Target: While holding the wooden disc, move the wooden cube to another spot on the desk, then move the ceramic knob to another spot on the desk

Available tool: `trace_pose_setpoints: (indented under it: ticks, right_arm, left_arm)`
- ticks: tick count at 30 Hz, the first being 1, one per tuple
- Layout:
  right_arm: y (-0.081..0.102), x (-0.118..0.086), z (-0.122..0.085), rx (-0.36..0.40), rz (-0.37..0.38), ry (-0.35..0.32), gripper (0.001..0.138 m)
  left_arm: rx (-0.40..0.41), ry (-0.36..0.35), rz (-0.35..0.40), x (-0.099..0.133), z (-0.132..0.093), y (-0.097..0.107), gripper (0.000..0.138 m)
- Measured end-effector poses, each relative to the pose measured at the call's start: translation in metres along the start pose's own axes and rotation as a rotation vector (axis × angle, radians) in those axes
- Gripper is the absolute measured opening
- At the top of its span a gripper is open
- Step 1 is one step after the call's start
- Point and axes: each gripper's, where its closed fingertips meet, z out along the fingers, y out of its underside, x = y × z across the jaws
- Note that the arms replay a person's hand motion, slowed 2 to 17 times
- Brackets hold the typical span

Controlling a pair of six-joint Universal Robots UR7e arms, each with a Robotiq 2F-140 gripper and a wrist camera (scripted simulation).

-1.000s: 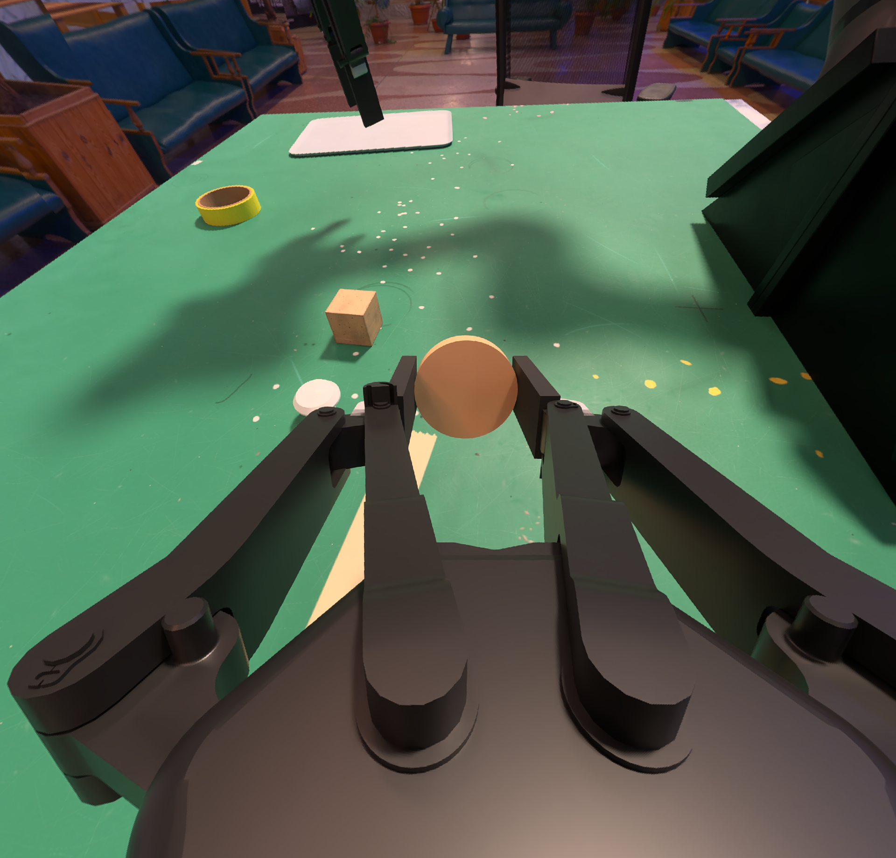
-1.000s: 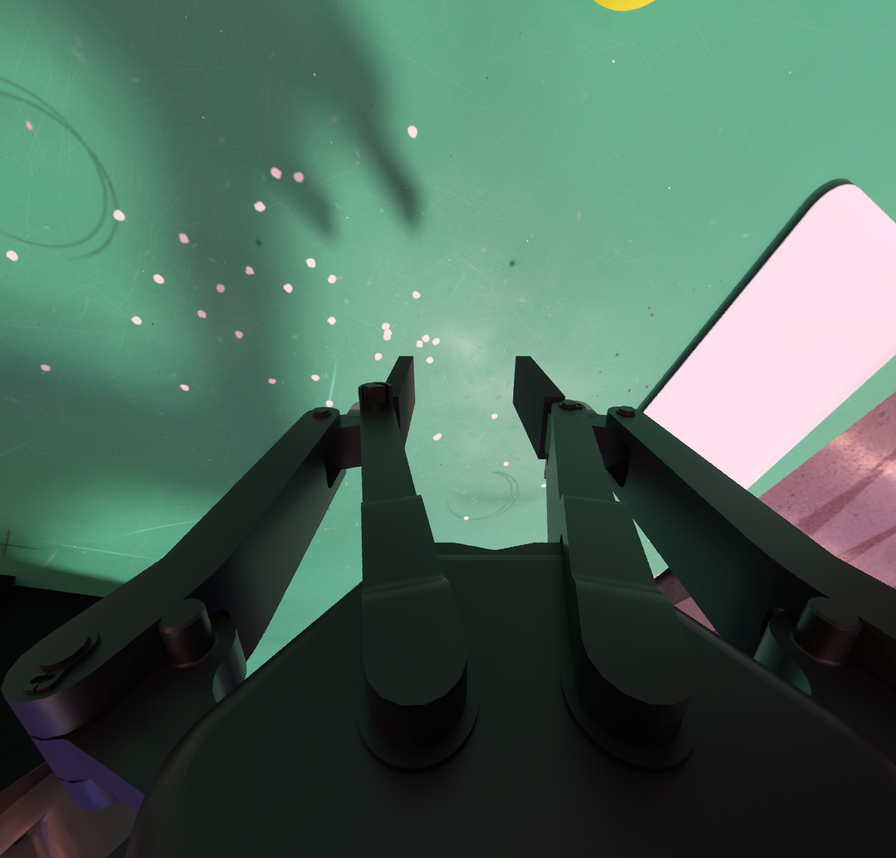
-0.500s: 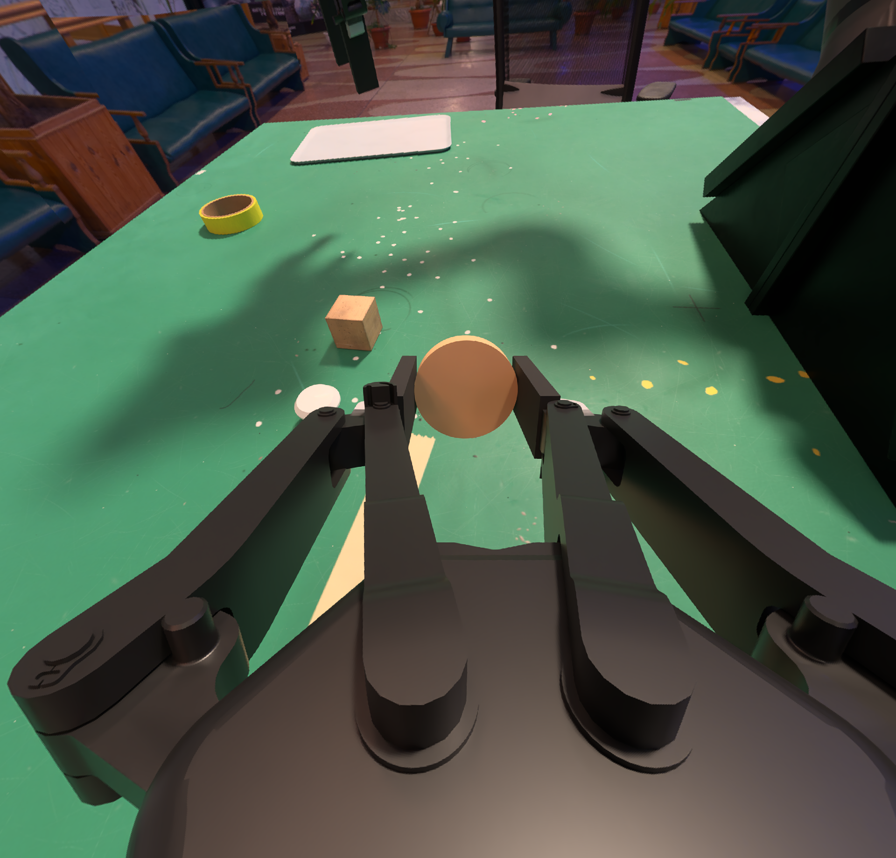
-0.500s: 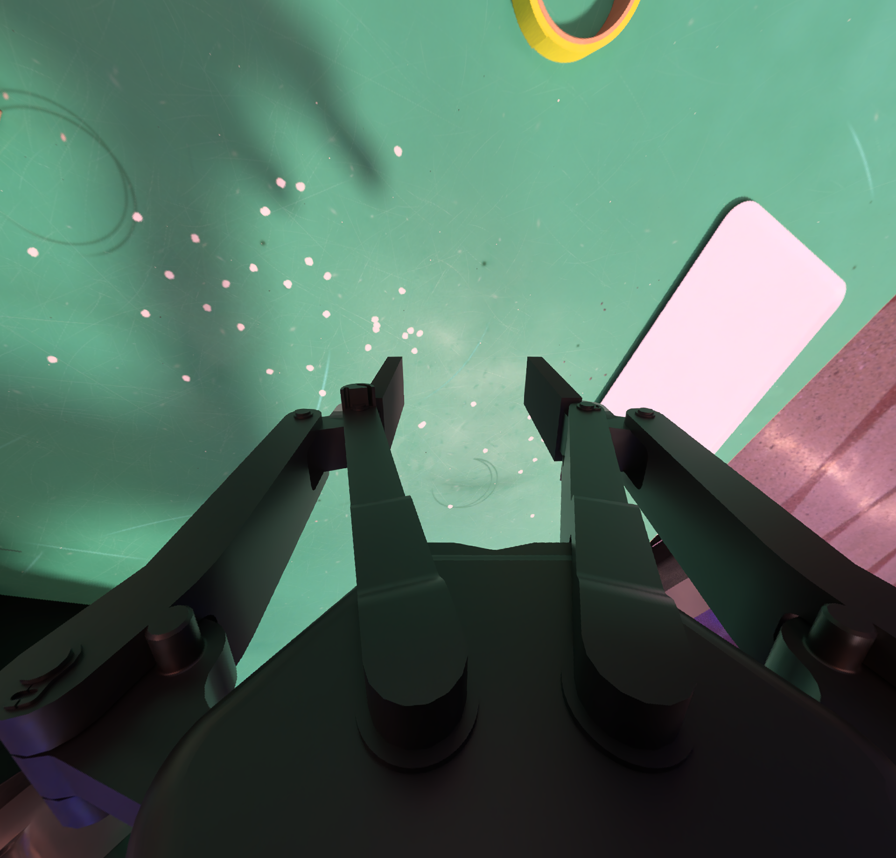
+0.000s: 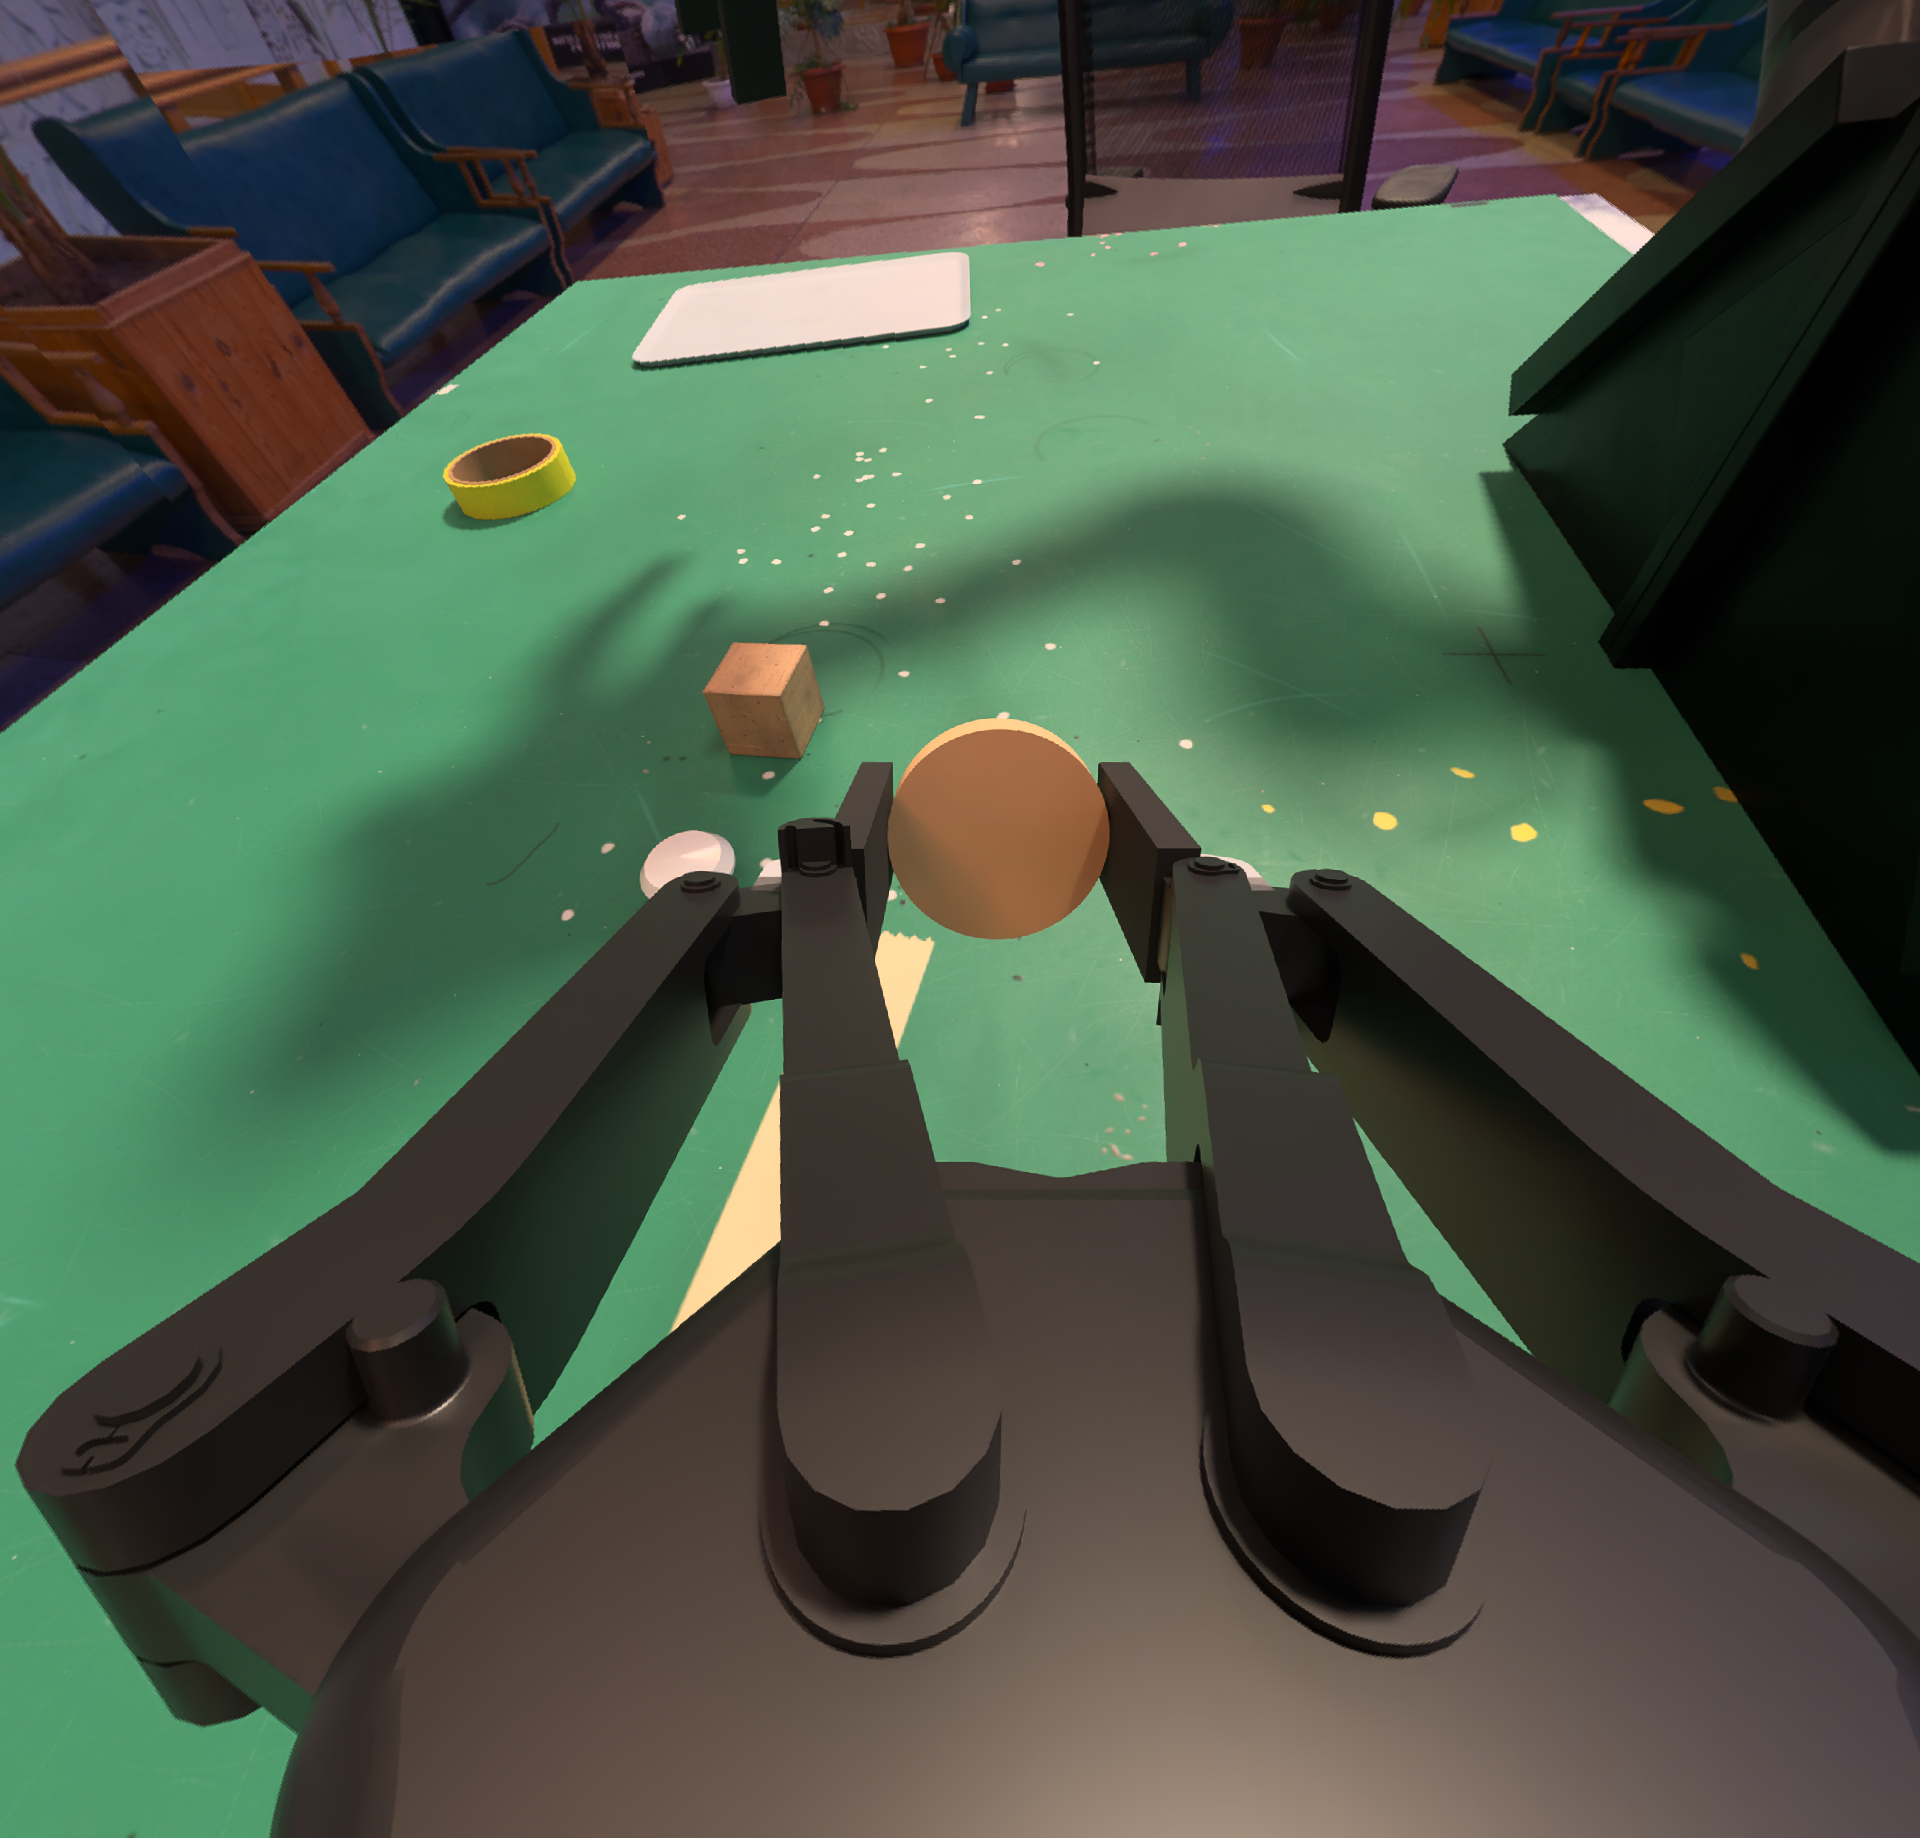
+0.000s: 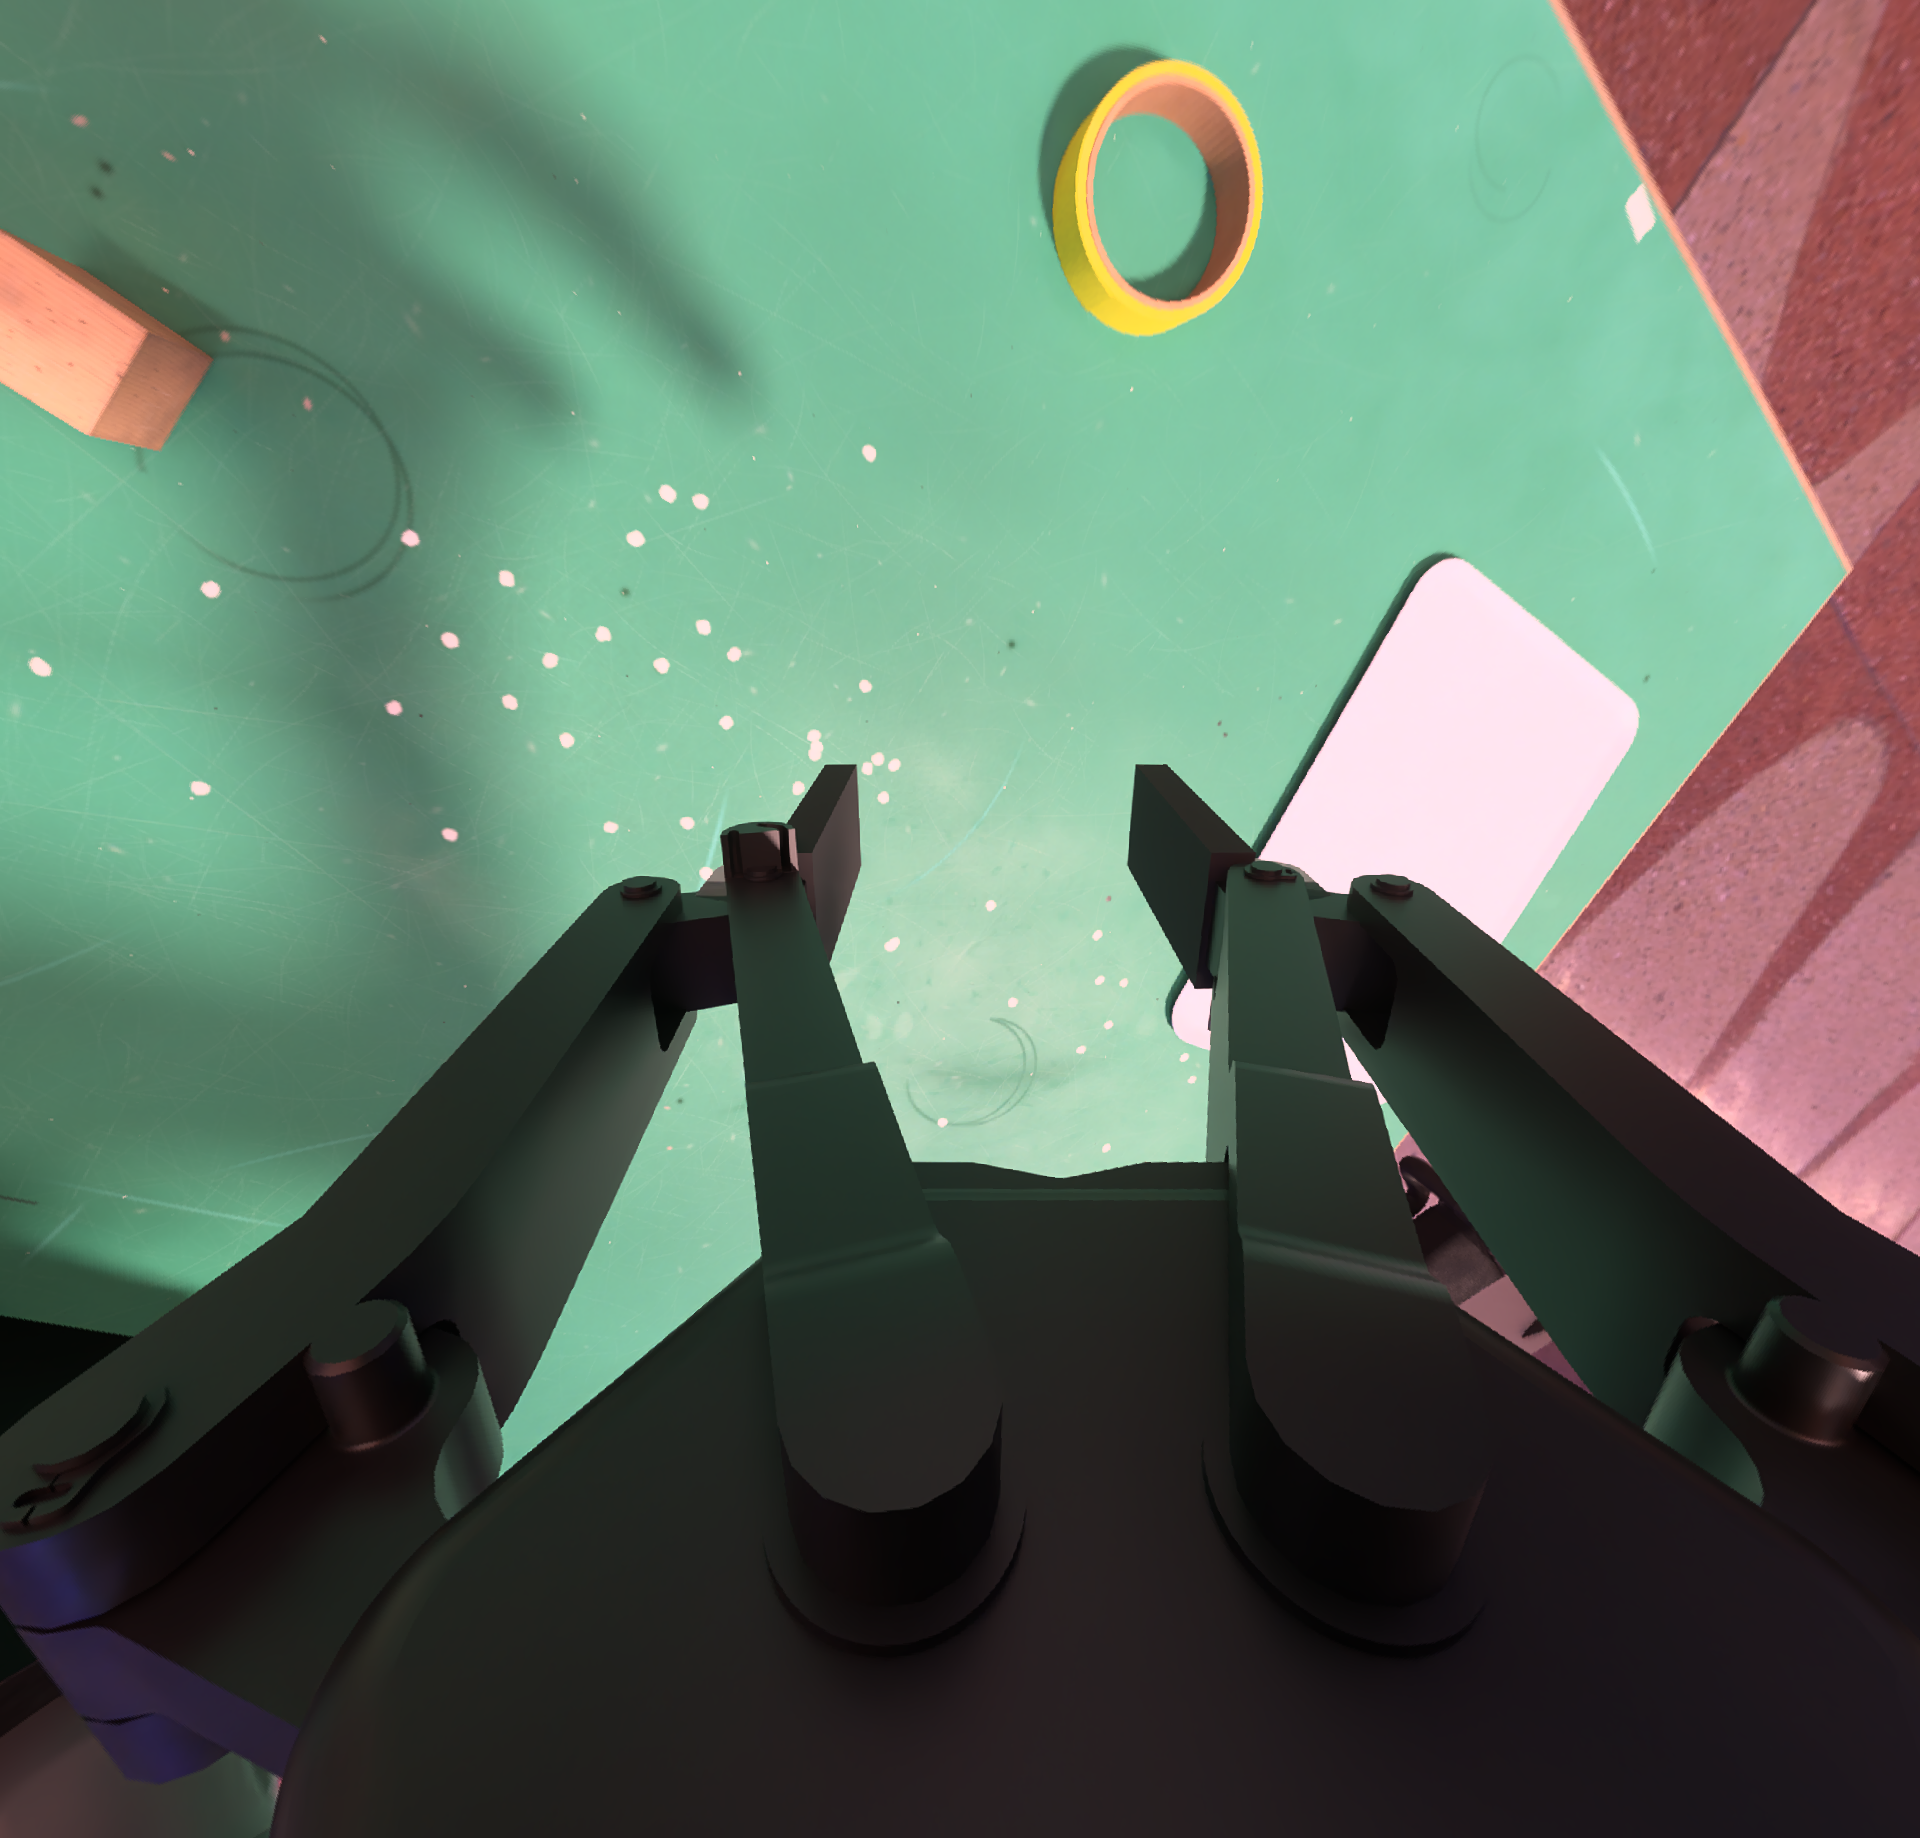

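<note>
My left gripper (image 5: 995, 832) is shut on the round wooden disc (image 5: 997, 828) and holds it above the green desk (image 5: 312, 749). The wooden cube (image 5: 765, 697) sits on the desk just ahead and left of the disc; it also shows at the left edge of the right wrist view (image 6: 83, 344). The white ceramic knob (image 5: 686, 859) lies on the desk beside my left finger, partly hidden by it. My right gripper (image 6: 995, 832) is open and empty, high above the desk, looking down between the cube and the white pad.
A yellow tape roll (image 5: 509, 475) (image 6: 1158, 196) lies at the left. A white flat pad (image 5: 810, 307) (image 6: 1444, 780) lies near the far edge. A dark arm body (image 5: 1766, 500) fills the right. A pale paper strip (image 5: 821, 1092) lies under my left gripper. The desk edge (image 6: 1704, 292) is close.
My right gripper has risen and opened wider; the cube has come into its view. Its fingers have risen to the top edge of the left wrist view. The left gripper still holds the disc.
</note>
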Motion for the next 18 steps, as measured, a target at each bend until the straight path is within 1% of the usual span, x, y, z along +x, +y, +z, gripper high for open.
trace_pose_setpoints:
  ticks: [9, 18]
  right_arm:
    - [-0.01, -0.011, -0.03, 0.107, -0.045, 0.028, 0.07]
    - [-0.02, -0.029, -0.053, 0.213, -0.113, 0.046, 0.071]
  left_arm:
    - [0.007, -0.01, 0.012, 0.002, -0.004, -0.003, 0.052]
    - [0.015, -0.023, 0.021, 0.002, -0.009, -0.005, 0.052]
